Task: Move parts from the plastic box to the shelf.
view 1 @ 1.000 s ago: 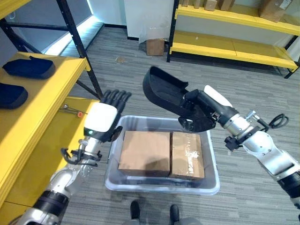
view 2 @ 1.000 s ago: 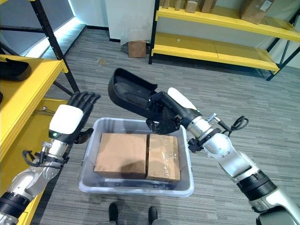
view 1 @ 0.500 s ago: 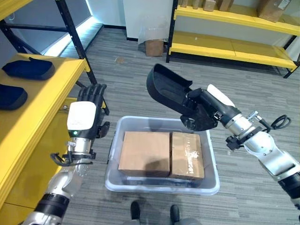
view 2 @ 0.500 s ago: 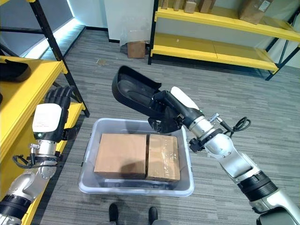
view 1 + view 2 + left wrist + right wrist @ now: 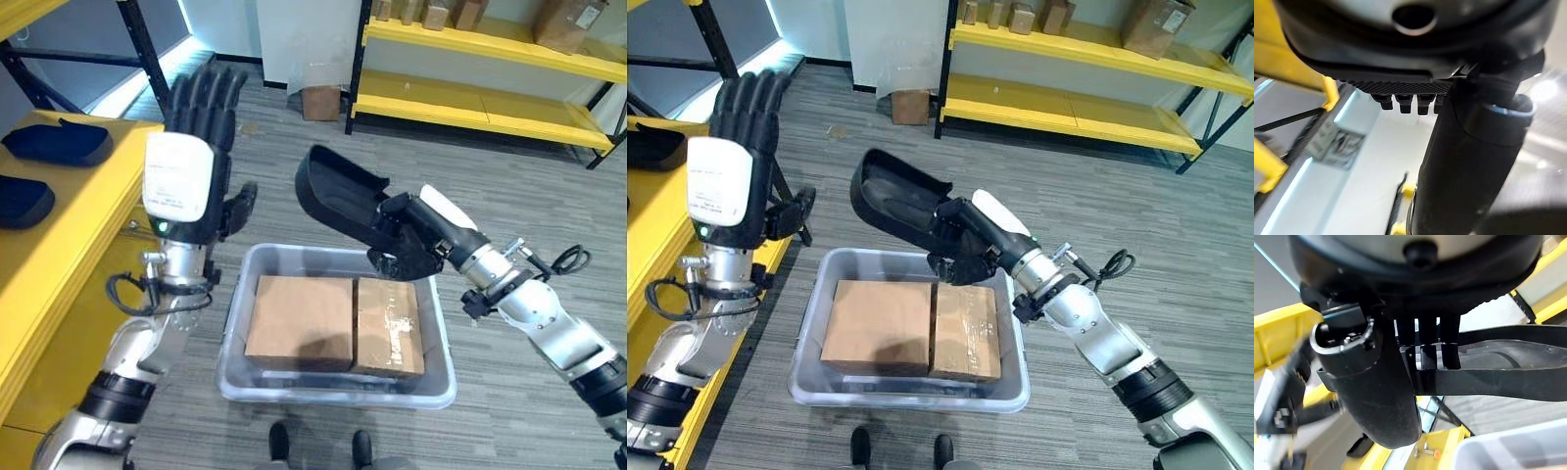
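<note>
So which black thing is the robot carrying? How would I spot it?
Find the clear plastic box on the floor. Just above it, the right hand grips a black scoop-shaped part. Similar dark parts lie on the yellow shelf; this one is in the air.

grey striped carpet floor (image 5: 549,196), yellow racking (image 5: 470,103) with cardboard boxes (image 5: 563,20) along a white wall (image 5: 294,29)
</note>
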Controlling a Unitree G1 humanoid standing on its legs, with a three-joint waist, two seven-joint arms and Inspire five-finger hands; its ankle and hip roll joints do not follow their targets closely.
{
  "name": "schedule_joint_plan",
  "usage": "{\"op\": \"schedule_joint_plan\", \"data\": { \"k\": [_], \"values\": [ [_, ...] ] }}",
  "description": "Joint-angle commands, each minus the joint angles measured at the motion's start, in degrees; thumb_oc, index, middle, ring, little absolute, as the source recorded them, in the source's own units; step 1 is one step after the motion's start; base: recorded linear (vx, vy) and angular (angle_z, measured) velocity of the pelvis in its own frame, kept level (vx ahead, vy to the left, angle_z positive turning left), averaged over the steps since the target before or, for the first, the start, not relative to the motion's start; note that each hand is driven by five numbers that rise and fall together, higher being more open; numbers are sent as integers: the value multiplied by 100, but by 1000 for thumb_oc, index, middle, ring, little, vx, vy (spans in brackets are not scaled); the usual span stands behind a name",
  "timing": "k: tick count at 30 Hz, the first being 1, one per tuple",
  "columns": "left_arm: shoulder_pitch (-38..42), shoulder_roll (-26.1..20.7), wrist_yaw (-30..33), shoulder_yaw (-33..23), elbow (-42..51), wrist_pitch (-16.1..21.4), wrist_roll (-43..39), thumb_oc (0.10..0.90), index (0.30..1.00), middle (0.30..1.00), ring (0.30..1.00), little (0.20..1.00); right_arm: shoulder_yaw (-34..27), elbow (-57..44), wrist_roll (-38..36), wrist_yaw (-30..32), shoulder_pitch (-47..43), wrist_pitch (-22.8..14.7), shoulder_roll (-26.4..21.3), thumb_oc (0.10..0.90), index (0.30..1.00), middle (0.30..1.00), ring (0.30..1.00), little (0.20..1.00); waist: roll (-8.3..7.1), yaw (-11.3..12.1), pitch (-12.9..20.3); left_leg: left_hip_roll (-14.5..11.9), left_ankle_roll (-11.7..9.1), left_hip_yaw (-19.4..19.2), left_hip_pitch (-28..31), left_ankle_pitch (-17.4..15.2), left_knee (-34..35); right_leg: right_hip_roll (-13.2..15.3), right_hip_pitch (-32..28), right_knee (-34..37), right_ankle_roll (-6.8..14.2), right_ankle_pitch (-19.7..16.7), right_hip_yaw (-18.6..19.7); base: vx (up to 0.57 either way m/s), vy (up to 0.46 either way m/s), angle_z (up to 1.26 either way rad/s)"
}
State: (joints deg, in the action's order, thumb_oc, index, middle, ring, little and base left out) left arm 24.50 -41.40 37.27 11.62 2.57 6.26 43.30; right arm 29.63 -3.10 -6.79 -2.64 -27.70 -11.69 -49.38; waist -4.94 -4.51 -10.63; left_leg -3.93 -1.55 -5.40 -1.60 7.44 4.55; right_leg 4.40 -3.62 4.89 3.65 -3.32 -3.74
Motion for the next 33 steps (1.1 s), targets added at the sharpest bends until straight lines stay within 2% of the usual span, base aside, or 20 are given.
{"op": "schedule_joint_plan", "data": {
  "k": [1,11,16,24,33],
  "values": [
    [597,-75,448,320,63,112,235,900,1000,1000,1000,1000,137,174,-154,191,-943,-474,385,400,300,300,300,300,-128,70,1002,-526,-326,156,459,-540,45,570,236,-261,528,-30,384,0,0,0],
    [844,-190,396,689,66,163,383,900,1000,1000,1000,1000,602,158,-109,37,-1427,-541,314,400,300,300,300,300,-137,59,1028,-528,-342,158,464,-532,45,559,238,-258,531,-34,388,0,0,0],
    [584,-475,272,716,12,270,459,900,1000,1000,1000,1000,482,209,16,106,-1353,-567,201,400,300,300,300,300,-116,73,1020,-530,-345,155,468,-539,45,560,231,-250,533,-35,393,0,0,0],
    [364,-628,265,576,49,302,420,900,1000,1000,1000,1000,324,353,195,148,-1131,-543,84,400,300,300,300,300,-97,88,1002,-515,-338,160,457,-539,45,571,229,-242,535,-36,387,0,0,0],
    [387,-547,344,562,38,373,285,900,1000,1000,1000,1000,376,1655,1378,602,-1138,-359,15,400,300,300,300,300,-101,120,998,-503,-330,196,455,-544,45,579,208,-244,541,-32,339,0,0,0]
  ]
}}
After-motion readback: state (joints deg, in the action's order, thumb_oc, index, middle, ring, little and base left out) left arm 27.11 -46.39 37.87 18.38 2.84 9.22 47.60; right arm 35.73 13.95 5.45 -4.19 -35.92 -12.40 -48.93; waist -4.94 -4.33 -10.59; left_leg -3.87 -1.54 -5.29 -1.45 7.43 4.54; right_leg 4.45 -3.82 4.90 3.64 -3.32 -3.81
